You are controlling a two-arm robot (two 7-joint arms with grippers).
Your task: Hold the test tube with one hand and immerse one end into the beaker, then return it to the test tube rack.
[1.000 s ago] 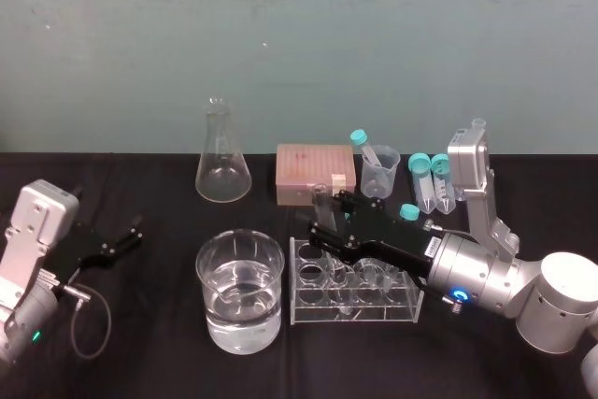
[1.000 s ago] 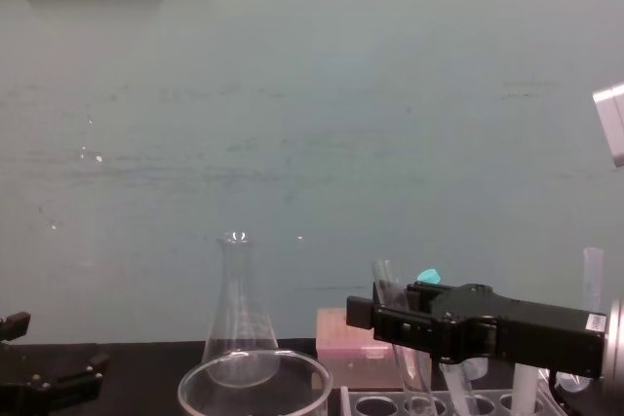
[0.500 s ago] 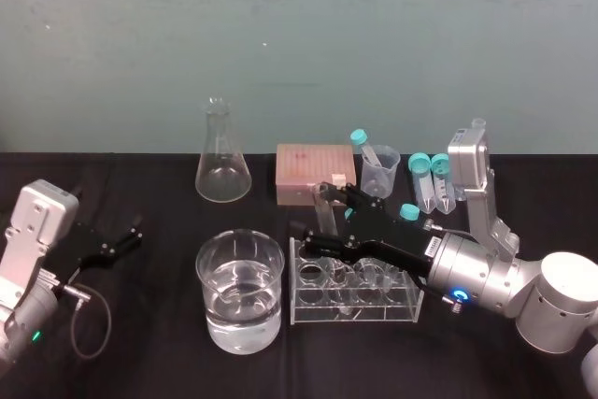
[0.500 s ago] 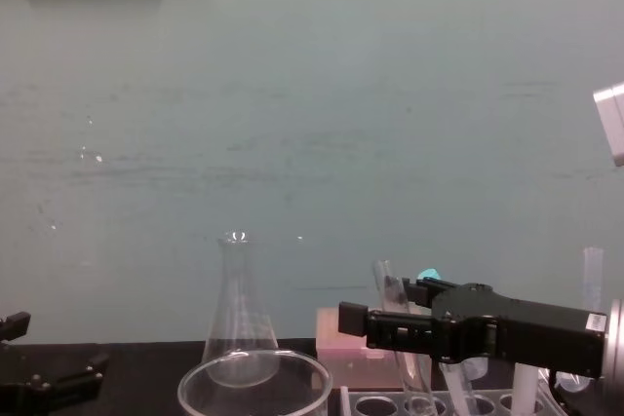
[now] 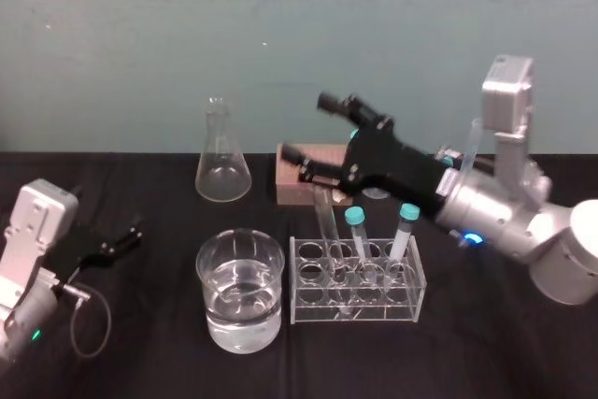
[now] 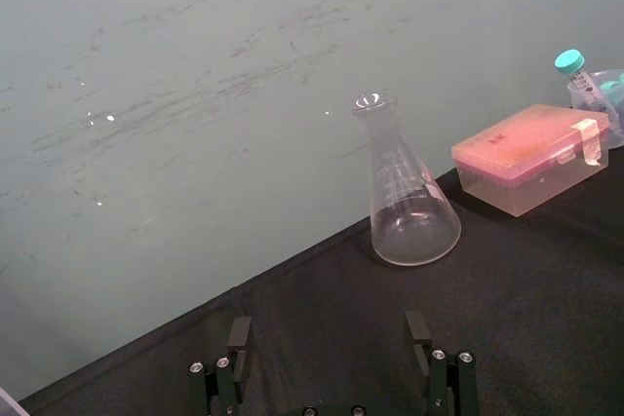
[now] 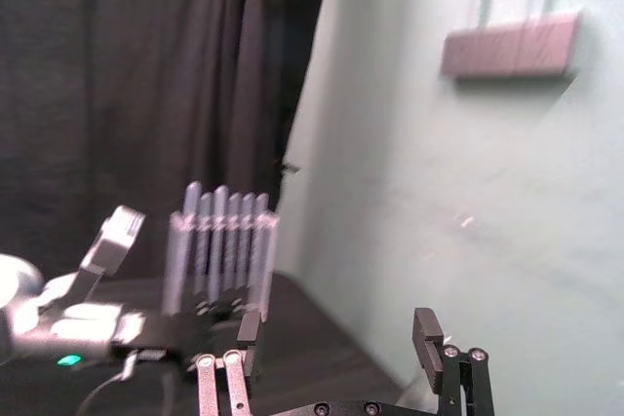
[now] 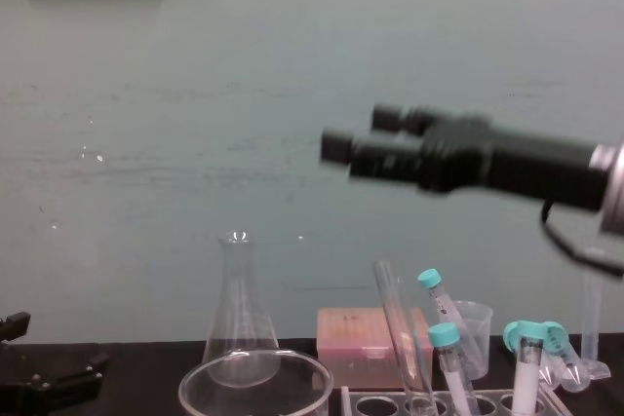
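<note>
Your beaker (image 5: 240,238) holds clear liquid to about half its height and nothing else. At its 3 o'clock, just beside it, the test tube rack (image 5: 309,301) carries three tubes. One is the uncapped test tube (image 5: 326,215), standing near the rack's 9 o'clock end and leaning a little, clear of both grippers. The other two are teal-capped tubes (image 5: 357,231), further toward 3 o'clock. In the chest view the test tube (image 8: 394,328) rises taller than its capped neighbours.

At the beaker's 12 o'clock stands one conical flask (image 5: 222,163), which looks empty. One pink box (image 5: 297,171), lid shut, sits at the rack's 12 o'clock. One small measuring cup (image 8: 475,332) holds a further teal-capped tube (image 8: 430,281), tilted.

Your right gripper (image 5: 310,126) hangs in the air above the pink box and the back of the rack, with its jaws spread and nothing between them. Your left gripper (image 5: 120,240) rests low at the beaker's 9 o'clock, well apart from it, fingers (image 6: 239,336) parted and empty.
</note>
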